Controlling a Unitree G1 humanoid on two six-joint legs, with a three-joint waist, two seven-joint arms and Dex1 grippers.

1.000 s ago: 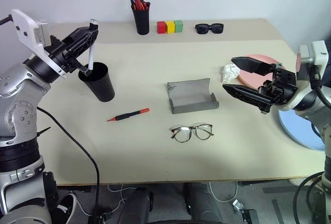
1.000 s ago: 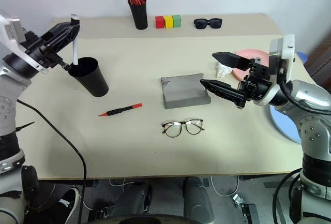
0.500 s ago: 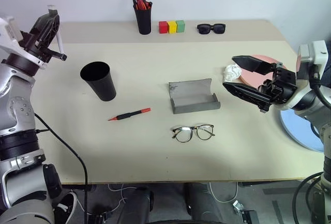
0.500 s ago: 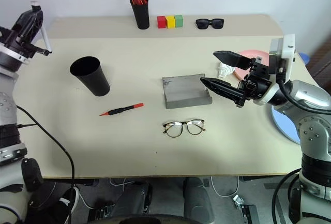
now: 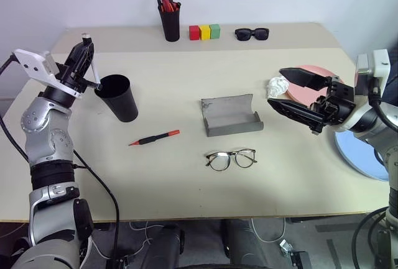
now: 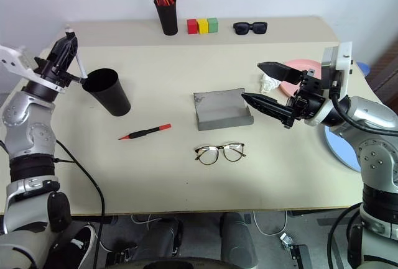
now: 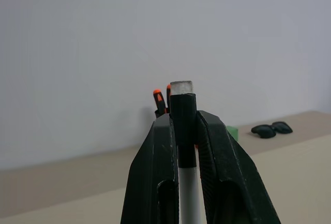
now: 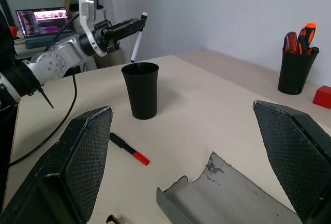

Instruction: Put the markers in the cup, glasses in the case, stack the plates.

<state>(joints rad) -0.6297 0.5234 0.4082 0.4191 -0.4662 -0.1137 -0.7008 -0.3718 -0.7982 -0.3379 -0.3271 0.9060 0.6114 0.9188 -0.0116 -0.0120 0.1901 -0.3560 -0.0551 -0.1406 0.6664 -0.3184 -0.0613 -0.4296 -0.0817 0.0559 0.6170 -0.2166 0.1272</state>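
1. The left gripper (image 5: 83, 50) is clamped on the thin marker (image 5: 94, 70), just left of the cup (image 5: 118, 97). The marker slants, its black tip up and its white shaft down at the cup's rim.
2. The left wrist view shows what the head views cannot: the marker's flat grey tip (image 7: 181, 87) poking out between two smooth black fingers (image 7: 158, 157), pressed tight on its black collar.
3. The cup is matte, tapered and stands upright on the matte beige table (image 5: 155, 182).
4. The red marker (image 5: 155, 138) lies flat, near the cup and well left of the case (image 5: 230, 117).
5. The case is grey, felt-like and lies open like a trough; the right wrist view shows the ragged edge of its lid (image 8: 212, 164).
6. The glasses (image 5: 231, 159), thin wire with round clear lenses, lie just in front of the case.
7. The right gripper (image 5: 287, 95) hovers spread wide and empty; its wrist view shows mesh-textured pads (image 8: 90, 157).
8. Behind it lies the pink plate (image 5: 314, 72) with crumpled white paper (image 5: 277, 86) at its edge; the blue plate (image 5: 360, 157) sits at the table's right edge.
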